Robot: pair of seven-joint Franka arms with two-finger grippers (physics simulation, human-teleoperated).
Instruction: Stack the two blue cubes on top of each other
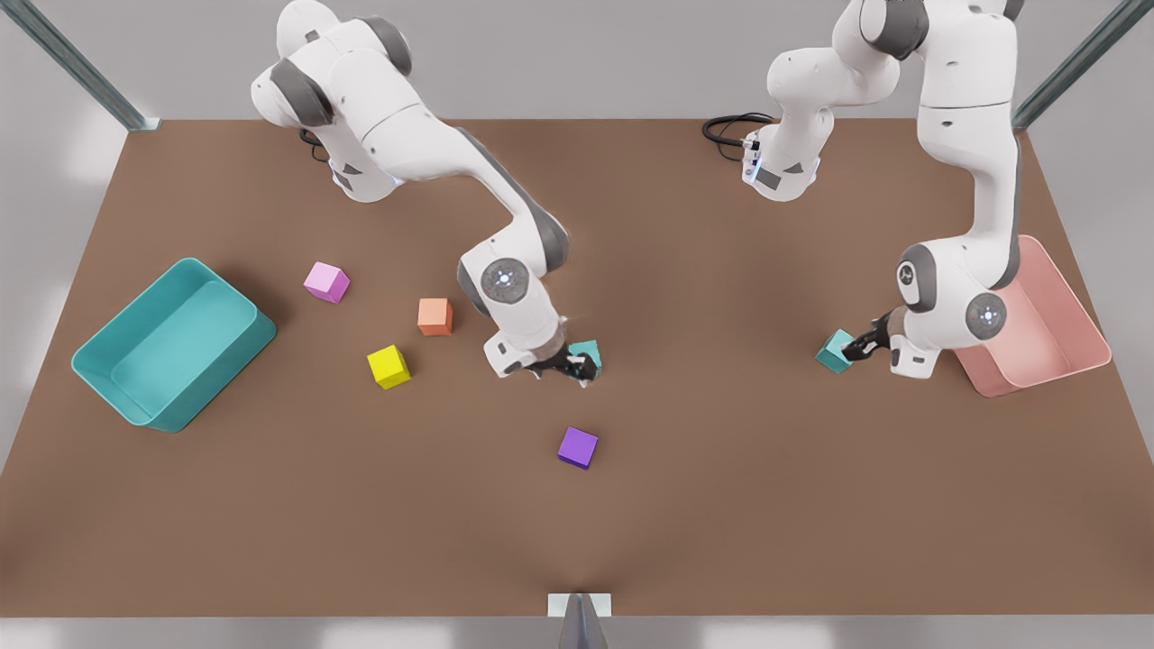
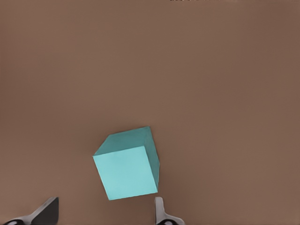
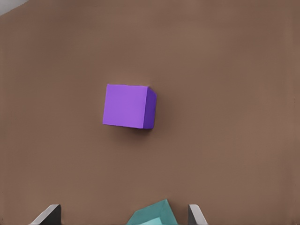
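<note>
Front view. A plain brown table [image 1: 721,505] fills the frame, bordered by pale grey surroundings. Grey metal posts [image 1: 81,68] slant in at the upper left and upper right corners, and a black cable [image 1: 730,131] loops at the base of the arm at upper right.

A large teal bin [image 1: 216,379] sits at centre left and a pink bin [image 1: 1064,315] at centre right, the latter partly behind an arm. Left of centre lie a pink cube [image 1: 325,282], an orange cube [image 1: 435,316] and a yellow cube [image 1: 389,367], with a purple cube [image 1: 577,448] lower down, just below the frame's centre.

The right gripper [image 1: 572,368], on the arm reaching from upper left, is low at the frame's centre around the first blue cube [image 1: 590,351].

Right wrist view. Its fingertips [image 3: 49,213] stand apart on either side of that cube [image 3: 152,215], with gaps visible, and the purple cube [image 3: 126,106] lies on the table beyond.

The left gripper [image 1: 861,347], on the arm at the front view's right, is low beside the pink bin and meets the second blue cube [image 1: 834,351].

Left wrist view. Its fingers [image 2: 47,211] are spread, and the cube [image 2: 126,171] rests on the table just ahead of them. The two blue cubes lie well apart.
</note>
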